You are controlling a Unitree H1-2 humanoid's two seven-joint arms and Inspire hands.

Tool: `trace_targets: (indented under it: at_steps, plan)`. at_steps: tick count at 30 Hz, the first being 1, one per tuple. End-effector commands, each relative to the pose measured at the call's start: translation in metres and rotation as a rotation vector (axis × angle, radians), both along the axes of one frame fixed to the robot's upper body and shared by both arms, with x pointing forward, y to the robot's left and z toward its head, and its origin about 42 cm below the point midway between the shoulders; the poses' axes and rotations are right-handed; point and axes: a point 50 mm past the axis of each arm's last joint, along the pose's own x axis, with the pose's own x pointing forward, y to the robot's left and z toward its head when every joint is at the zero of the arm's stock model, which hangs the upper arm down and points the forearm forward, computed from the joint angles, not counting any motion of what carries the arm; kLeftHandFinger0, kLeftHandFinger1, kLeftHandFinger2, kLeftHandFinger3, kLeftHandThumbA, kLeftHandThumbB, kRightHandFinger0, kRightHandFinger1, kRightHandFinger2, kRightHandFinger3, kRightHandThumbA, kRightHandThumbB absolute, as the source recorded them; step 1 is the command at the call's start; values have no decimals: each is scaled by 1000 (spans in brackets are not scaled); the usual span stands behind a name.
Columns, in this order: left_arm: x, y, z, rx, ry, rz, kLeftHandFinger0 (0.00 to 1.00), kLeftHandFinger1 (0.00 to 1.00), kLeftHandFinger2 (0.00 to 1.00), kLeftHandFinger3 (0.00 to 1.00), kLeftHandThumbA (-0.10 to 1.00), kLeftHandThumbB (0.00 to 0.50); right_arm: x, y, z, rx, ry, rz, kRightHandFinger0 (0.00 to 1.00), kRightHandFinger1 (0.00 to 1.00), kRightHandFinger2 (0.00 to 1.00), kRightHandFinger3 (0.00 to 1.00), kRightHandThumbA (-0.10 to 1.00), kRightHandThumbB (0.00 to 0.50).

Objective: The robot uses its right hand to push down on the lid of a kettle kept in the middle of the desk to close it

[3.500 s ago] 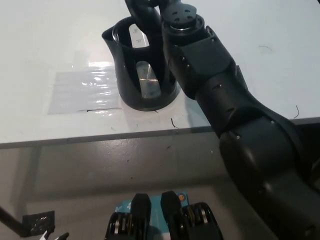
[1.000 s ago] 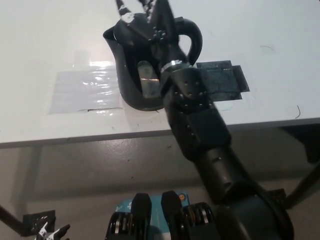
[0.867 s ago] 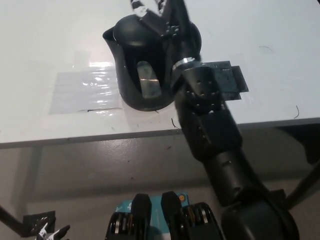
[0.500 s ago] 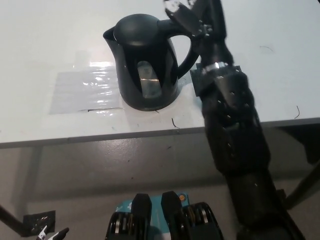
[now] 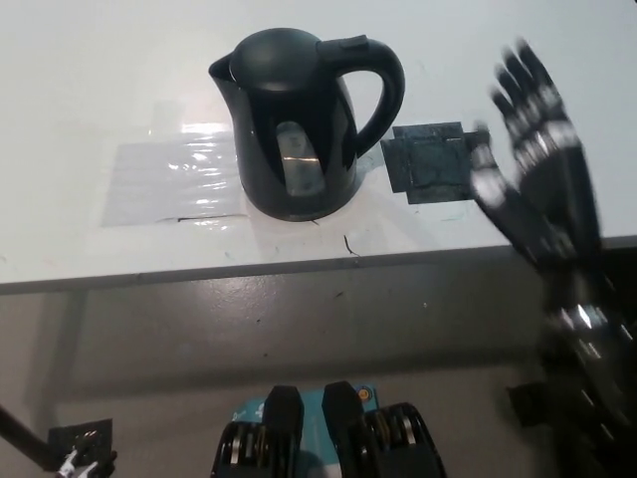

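A black kettle [image 5: 299,119] stands upright on the white desk [image 5: 100,80], spout to the left, handle to the right. Its domed lid [image 5: 274,50] lies down flat on the body, closed. My black right hand [image 5: 532,159] is blurred at the right, over the desk's front edge, fingers spread and open, well clear of the kettle and touching nothing. A sliver of my black left hand [image 5: 75,463] shows at the bottom left corner; its fingers cannot be made out.
A dark square patch [image 5: 433,164] lies on the desk just right of the kettle. A shiny clear sheet [image 5: 164,179] is taped down on its left. The desk's front edge [image 5: 249,269] runs across the middle; grey floor lies below.
The lid, open 3.5 s ago, was pressed shut by my right hand. Since then the hand has lifted off and swung right and back toward me, away from the kettle.
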Motion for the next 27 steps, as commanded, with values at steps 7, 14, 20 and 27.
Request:
trace_targets:
  at_steps: [7, 14, 20, 27]
  plan:
    - [6, 26, 20, 1, -121, 94, 1000, 1000, 893, 1000, 232, 259, -33, -53, -22, -175, -26, -23, 1000, 1000, 1000, 1000, 322, 146]
    - [7, 24, 16, -14, -127, 98, 1000, 1000, 877, 1000, 220, 248, 12, -91, -107, -13, 249, -129, 1000, 1000, 1000, 1000, 142, 41]
    - [9, 27, 18, 15, -121, 89, 1000, 1000, 898, 1000, 258, 273, 25, -111, -168, 85, 400, -217, 1000, 1000, 1000, 1000, 96, 0]
    - [17, 28, 18, 9, -130, 86, 1000, 1000, 887, 1000, 246, 274, 31, -130, -197, 166, 460, -293, 1000, 1000, 1000, 1000, -21, 0]
